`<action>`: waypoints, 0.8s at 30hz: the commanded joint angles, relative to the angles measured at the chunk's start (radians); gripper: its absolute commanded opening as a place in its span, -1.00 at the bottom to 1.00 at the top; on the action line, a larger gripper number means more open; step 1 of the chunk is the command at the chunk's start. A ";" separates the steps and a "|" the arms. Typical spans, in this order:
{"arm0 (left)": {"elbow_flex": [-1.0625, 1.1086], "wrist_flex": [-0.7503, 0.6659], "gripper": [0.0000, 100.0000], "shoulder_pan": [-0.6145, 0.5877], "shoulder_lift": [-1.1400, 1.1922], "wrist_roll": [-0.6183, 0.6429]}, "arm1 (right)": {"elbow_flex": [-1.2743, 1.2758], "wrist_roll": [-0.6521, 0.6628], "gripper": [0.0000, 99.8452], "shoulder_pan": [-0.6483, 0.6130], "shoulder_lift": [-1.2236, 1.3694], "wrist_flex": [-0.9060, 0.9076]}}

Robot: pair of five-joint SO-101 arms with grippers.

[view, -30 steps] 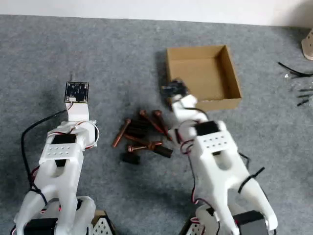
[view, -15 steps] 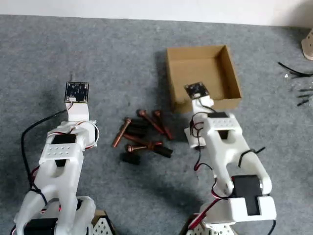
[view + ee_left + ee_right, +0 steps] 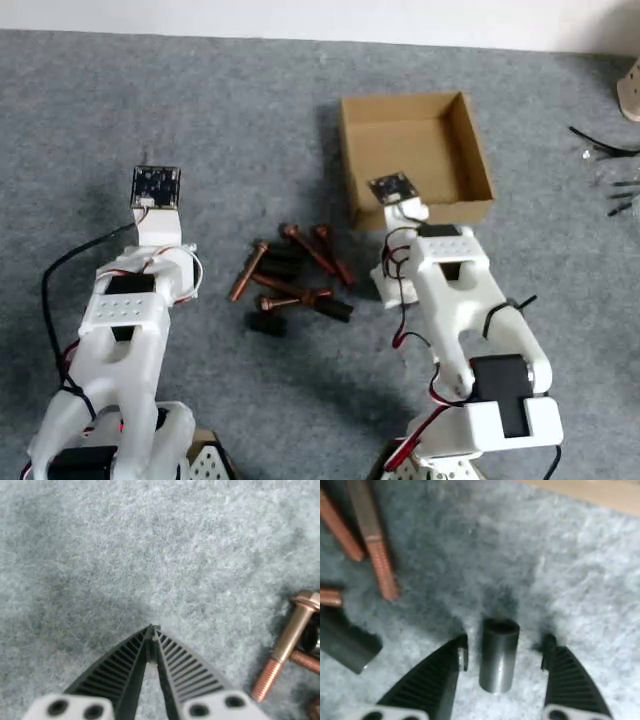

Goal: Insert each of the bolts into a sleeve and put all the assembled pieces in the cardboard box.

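The right gripper [image 3: 505,641] is spread open low over the grey tabletop [image 3: 600,570], with a dark sleeve [image 3: 498,656] between its fingers, touching neither. Just ahead of it stands the near wall of the cardboard box [image 3: 410,150]. To its side, toward the other arm, copper bolts [image 3: 300,262] and other sleeves [image 3: 333,308] lie in a loose pile. The left gripper [image 3: 151,630] is closed, tips pressed together, and hangs above the tabletop; one bolt [image 3: 286,642] lies near it, on the side facing the pile
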 commanded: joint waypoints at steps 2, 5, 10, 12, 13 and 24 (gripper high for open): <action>-0.010 -0.017 -0.98 0.001 -0.030 0.006 | 0.002 -0.012 -0.73 0.019 0.007 -0.018; -0.008 -0.017 -0.98 -0.001 -0.030 0.006 | 0.002 -0.028 -0.99 0.019 0.007 -0.025; -0.008 -0.017 -0.98 -0.001 -0.030 0.006 | 0.038 -0.052 -0.99 0.019 -0.004 -0.047; -0.008 -0.017 -0.98 -0.001 -0.030 0.006 | 0.039 -0.052 -0.99 0.021 -0.022 -0.048; -0.008 -0.017 -0.98 -0.001 -0.030 0.006 | 0.045 -0.054 -0.99 0.024 -0.050 -0.054; -0.012 -0.012 -0.98 0.008 -0.033 0.006 | 0.521 -0.109 -0.99 0.019 -0.653 -0.361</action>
